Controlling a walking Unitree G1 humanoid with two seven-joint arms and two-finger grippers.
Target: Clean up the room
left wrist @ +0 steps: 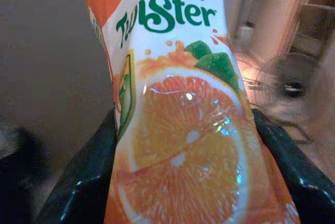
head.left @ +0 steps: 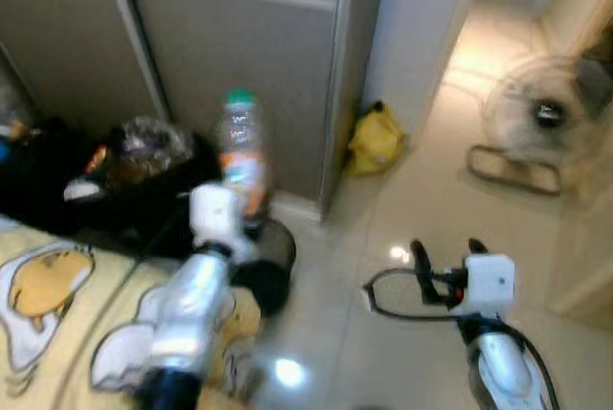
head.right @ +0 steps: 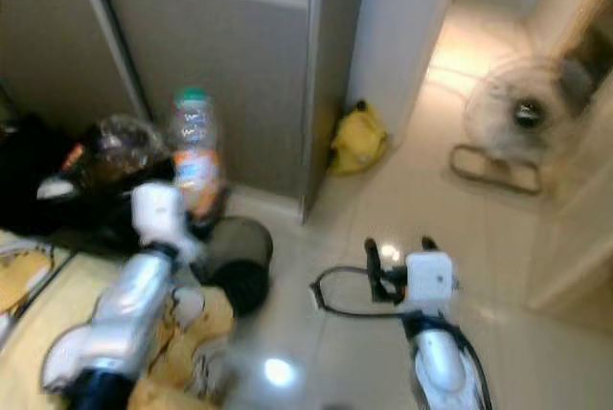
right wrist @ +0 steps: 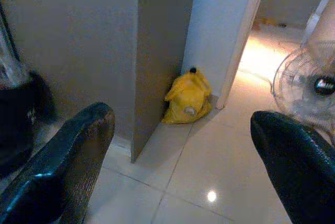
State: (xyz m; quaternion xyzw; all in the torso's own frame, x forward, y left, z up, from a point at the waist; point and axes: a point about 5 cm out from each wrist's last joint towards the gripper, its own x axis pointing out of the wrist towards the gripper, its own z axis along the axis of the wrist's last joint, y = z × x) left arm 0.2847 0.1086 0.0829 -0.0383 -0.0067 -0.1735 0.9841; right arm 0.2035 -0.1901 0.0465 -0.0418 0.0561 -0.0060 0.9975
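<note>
My left gripper [head.left: 244, 214] is shut on an orange-juice bottle [head.left: 240, 156] with a green cap and an orange Tropicana label [left wrist: 180, 119], held upright above a dark round bin [head.left: 268, 261]. Its black fingers [left wrist: 84, 182] press the bottle's sides in the left wrist view. My right gripper [head.left: 448, 261] hangs open over the pale tiled floor, with nothing between its fingers [right wrist: 68, 150].
A yellow bag leans in the corner by the wardrobe. A standing fan [head.left: 541, 118] is at the right. A black bag with clutter [head.left: 105, 180] lies left of the bin. A yellow-patterned bedsheet [head.left: 57, 314] covers the near left. A black cable [head.left: 383, 300] loops from my right gripper.
</note>
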